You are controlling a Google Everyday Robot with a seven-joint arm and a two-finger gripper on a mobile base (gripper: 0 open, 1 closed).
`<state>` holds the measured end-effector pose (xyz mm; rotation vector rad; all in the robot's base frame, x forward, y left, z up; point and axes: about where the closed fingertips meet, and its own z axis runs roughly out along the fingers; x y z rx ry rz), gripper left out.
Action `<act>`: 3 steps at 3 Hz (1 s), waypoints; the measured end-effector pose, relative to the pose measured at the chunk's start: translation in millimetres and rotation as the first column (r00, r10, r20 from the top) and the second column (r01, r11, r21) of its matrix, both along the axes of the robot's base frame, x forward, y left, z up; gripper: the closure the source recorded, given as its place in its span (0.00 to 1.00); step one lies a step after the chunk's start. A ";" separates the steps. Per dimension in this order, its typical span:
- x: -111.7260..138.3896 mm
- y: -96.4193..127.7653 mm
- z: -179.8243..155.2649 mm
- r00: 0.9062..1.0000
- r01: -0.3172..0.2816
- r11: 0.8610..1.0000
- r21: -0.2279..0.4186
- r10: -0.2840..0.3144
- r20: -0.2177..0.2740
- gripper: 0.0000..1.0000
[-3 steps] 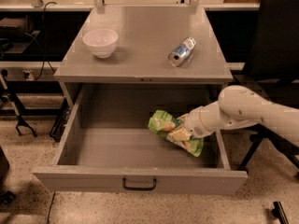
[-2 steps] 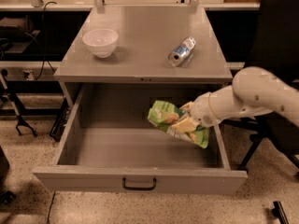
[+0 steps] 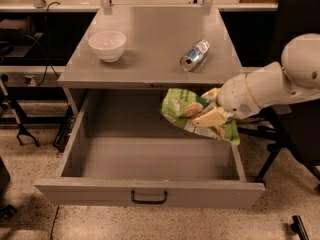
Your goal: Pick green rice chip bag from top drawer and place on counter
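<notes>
1. Camera view: the green rice chip bag (image 3: 192,115) is being held clamped between the fingers of the gripper (image 3: 210,107), which is hanging over the right side of the open top drawer (image 3: 150,193), clear of its floor.
2. The bag's long axis is being carried slanted, upper left down to lower right; the counter (image 3: 155,39) is lying above and behind it, with a can (image 3: 194,55) near that edge.

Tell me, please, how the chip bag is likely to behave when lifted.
Probably floppy: the bag sags and crinkles around the gripper, which pinches it above the open drawer. Likely light, since one pinch carries it.
</notes>
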<state>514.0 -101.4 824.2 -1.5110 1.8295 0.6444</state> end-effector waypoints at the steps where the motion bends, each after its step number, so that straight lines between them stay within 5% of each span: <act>1: 36.6 4.2 47.7 0.996 0.006 1.000 -0.024 -0.003 0.093 1.00; 2: 80.3 17.0 70.0 0.985 0.033 0.998 -0.047 -0.025 0.169 1.00; 3: 125.2 33.4 88.3 0.967 0.122 0.992 -0.007 -0.117 0.226 1.00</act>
